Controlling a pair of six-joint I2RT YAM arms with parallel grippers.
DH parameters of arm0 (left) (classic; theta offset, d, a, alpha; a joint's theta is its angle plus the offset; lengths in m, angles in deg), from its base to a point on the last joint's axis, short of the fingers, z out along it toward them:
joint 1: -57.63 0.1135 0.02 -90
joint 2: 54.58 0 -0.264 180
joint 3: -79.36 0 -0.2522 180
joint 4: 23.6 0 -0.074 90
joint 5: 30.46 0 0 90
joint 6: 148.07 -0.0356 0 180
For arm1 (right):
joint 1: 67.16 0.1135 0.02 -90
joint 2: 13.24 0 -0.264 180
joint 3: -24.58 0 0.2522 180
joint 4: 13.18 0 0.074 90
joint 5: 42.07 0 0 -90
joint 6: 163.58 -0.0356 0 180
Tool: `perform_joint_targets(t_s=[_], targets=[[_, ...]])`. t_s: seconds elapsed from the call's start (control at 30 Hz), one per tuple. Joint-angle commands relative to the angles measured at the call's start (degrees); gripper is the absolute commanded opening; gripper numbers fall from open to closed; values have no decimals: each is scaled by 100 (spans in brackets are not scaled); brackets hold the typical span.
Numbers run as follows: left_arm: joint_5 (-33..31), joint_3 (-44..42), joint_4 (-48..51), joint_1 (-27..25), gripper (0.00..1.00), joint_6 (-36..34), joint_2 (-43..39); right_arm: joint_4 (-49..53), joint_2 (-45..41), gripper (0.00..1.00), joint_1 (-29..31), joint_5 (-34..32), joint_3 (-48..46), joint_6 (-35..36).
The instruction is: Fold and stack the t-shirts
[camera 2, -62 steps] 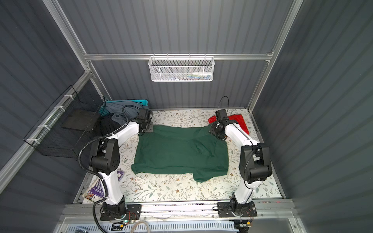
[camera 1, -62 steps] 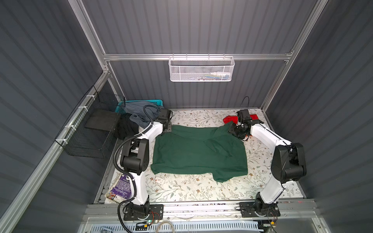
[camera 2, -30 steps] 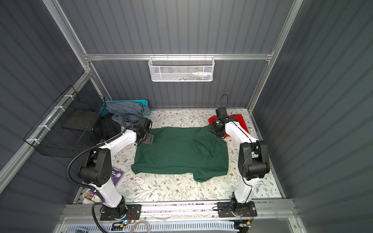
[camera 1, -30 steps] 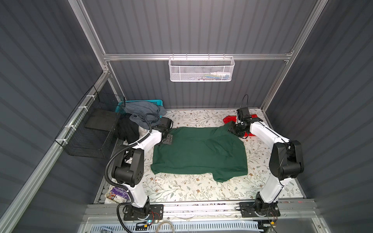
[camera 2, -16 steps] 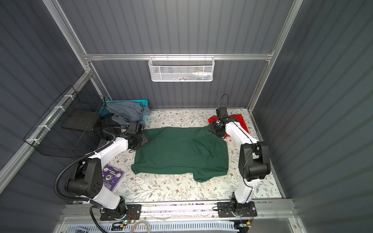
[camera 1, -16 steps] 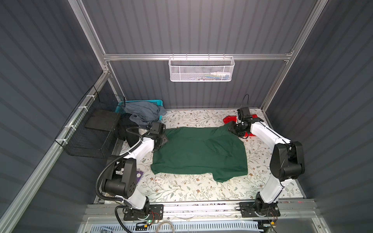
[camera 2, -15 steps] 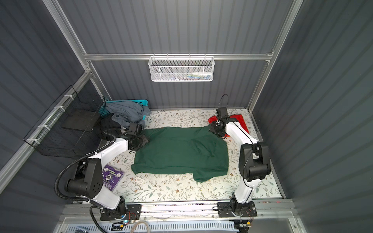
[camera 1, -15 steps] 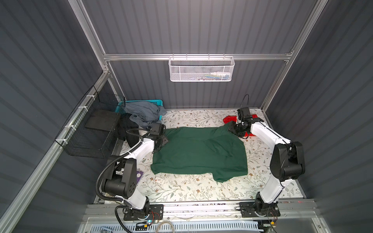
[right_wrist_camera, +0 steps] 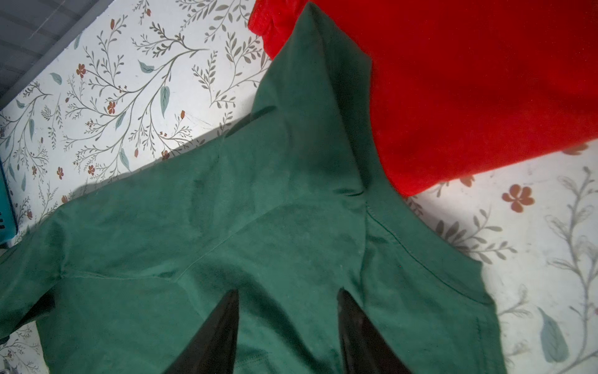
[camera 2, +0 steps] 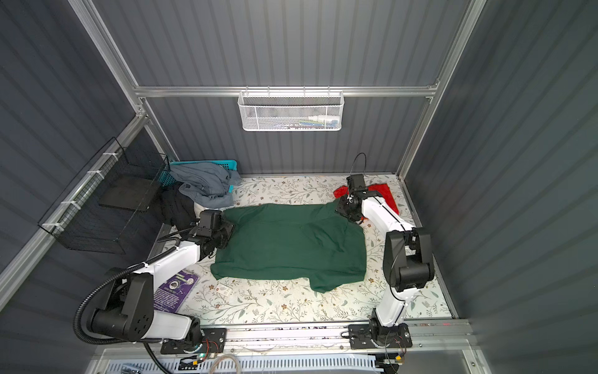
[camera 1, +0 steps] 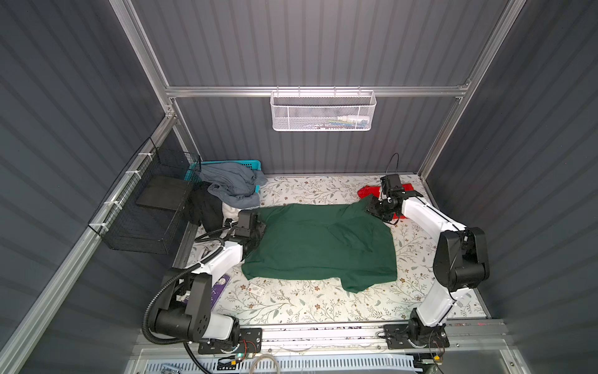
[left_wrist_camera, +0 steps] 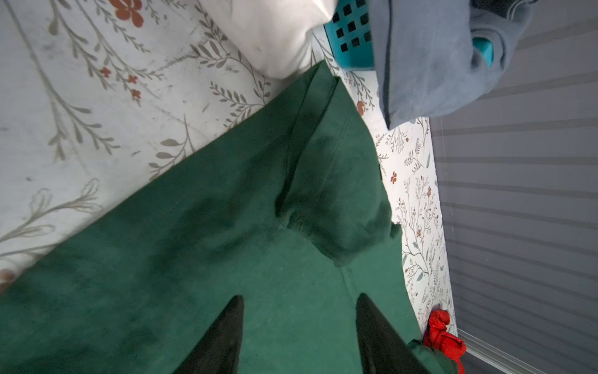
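A large dark green t-shirt (camera 1: pixel 317 246) (camera 2: pixel 291 246) lies spread on the flowered table in both top views, one sleeve sticking out at the front right. A red t-shirt (camera 1: pixel 406 187) (right_wrist_camera: pixel 469 97) lies at the back right, and the green shirt's back right corner overlaps its edge. My left gripper (camera 1: pixel 259 231) (left_wrist_camera: pixel 299 298) is low over the green shirt's left edge, jaws apart, with flat green cloth between them. My right gripper (camera 1: pixel 372 209) (right_wrist_camera: pixel 287 291) is over the shirt's back right corner, open above lightly creased green cloth.
A teal basket (camera 1: pixel 246 163) at the back left holds a grey-blue garment (camera 1: pixel 233 183). Black cloth (camera 1: pixel 207 207) and white cloth (left_wrist_camera: pixel 275 35) lie beside it. A black wire basket (camera 1: pixel 145 210) hangs on the left wall, a white mesh basket (camera 1: pixel 323 111) on the back wall. A purple booklet (camera 2: pixel 174 289) and a small card (camera 1: pixel 255 289) lie front left.
My left arm has come from the shirt's back left corner forward along its left edge, and its jaws have widened. The right arm and the shirt have barely moved.
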Motion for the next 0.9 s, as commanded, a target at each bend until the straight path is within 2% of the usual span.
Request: perform_joint_targets(t_s=[0.0,0.17,0.33,0.7,0.87], targets=[[137,128,-140,63,62,459,289,-58,-207,51,-64,-88,-149,56],[437,-64,-767,221,61,855,663,-108,-279,51,-80,-88,-222,71],[667,-442,-2285,283,59,1526,1115,-145,-318,51,-100,-67,-305,81],[513,1,-2130,288,60,1297,1284,-180,-324,51,-117,-75,-357,111],[662,126,-2255,327,60,1261,1608,-181,-303,51,-134,-49,-362,132]])
